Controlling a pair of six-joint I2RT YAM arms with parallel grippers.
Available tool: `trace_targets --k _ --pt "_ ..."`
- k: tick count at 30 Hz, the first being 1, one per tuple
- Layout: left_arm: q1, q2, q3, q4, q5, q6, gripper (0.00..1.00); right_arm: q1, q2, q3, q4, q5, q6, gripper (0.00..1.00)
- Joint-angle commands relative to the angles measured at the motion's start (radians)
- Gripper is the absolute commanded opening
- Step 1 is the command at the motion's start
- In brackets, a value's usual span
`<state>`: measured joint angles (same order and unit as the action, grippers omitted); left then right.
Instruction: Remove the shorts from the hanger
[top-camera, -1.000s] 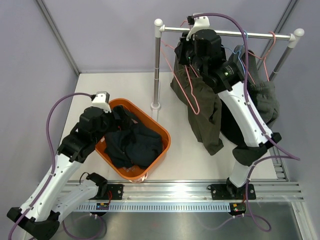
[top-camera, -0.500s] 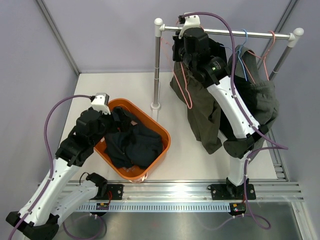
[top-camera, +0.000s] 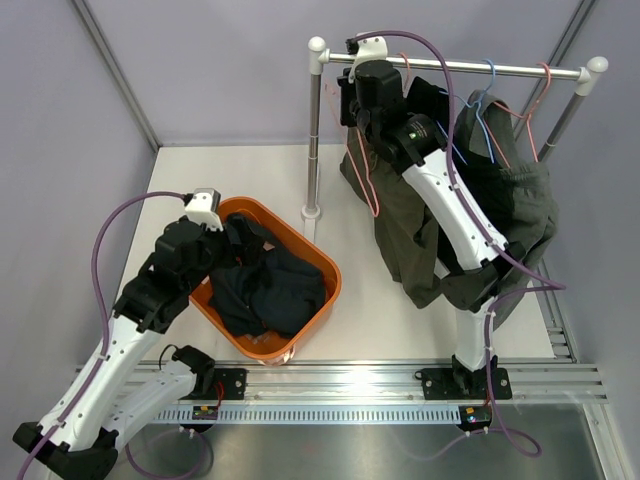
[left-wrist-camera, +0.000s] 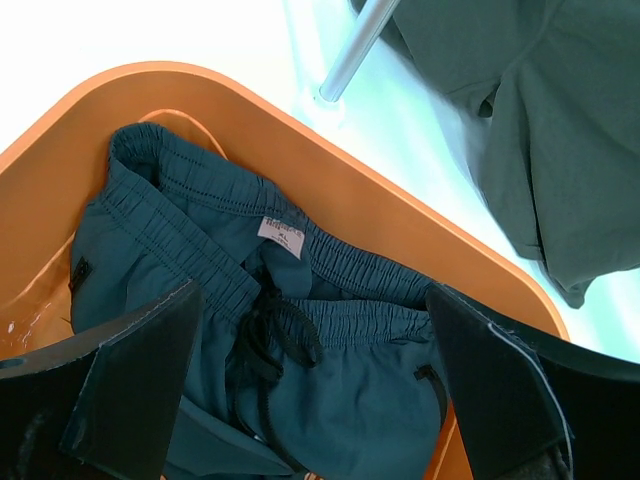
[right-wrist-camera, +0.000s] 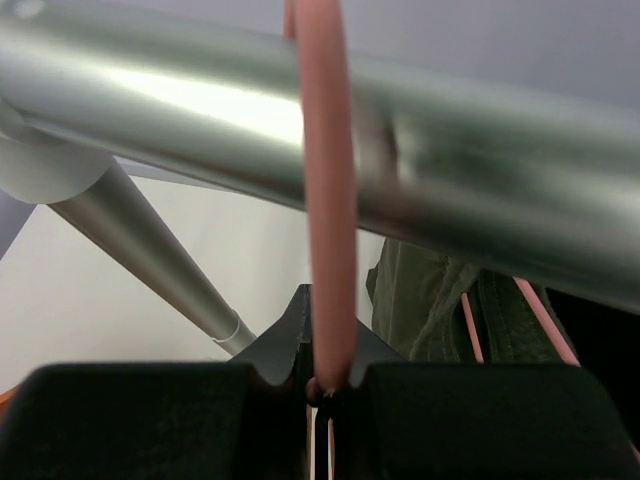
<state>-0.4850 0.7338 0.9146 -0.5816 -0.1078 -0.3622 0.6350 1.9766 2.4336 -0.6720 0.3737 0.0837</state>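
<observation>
Top external: shows navy shorts (top-camera: 268, 290) heaped, soft, in glossy orange plastic basket (top-camera: 330, 268), lower left; olive shorts (top-camera: 405, 235) draped upper right beside thin pink hanger (top-camera: 362, 185), not yet off. Left wrist: shows left gripper (left-wrist-camera: 310, 390) spread wide above ribbed elastic waistband (left-wrist-camera: 230, 200). Right wrist: shows right gripper (right-wrist-camera: 325, 385) pinched on pink hanger hook, looped over smooth metal rail (right-wrist-camera: 480, 130).

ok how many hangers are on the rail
3: a pink hanger at the left end of the rail, a blue hanger mid-rail, and a second pink hanger near the right end. More may hide behind the hanging shorts.
</observation>
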Motion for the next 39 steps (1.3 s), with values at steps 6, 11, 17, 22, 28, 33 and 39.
trace_targets --k 6,11,17,22,28,33,39 --pt "0.005 -0.008 -0.006 0.054 0.022 0.019 0.99 0.006 0.008 -0.002 0.051 0.022 -0.016 0.0" --pt "0.005 -0.011 -0.014 0.052 0.016 0.017 0.99 0.006 -0.031 -0.037 0.055 0.007 -0.006 0.13" --pt "0.005 -0.016 -0.016 0.046 -0.01 0.011 0.99 0.006 -0.102 -0.082 0.071 -0.018 0.013 0.32" --pt "0.005 -0.022 -0.019 0.045 -0.02 0.008 0.99 0.008 -0.159 -0.131 0.086 -0.038 0.033 0.41" --pt "0.005 -0.024 -0.022 0.043 -0.03 0.012 0.99 0.008 -0.289 -0.273 0.155 -0.047 0.059 0.49" --pt "0.005 -0.025 -0.025 0.043 -0.032 0.016 0.99 0.006 -0.4 -0.381 0.186 0.016 0.059 0.58" --pt "0.005 -0.02 -0.025 0.046 -0.023 0.017 0.99 -0.021 -0.482 -0.479 0.18 0.071 0.05 0.97"
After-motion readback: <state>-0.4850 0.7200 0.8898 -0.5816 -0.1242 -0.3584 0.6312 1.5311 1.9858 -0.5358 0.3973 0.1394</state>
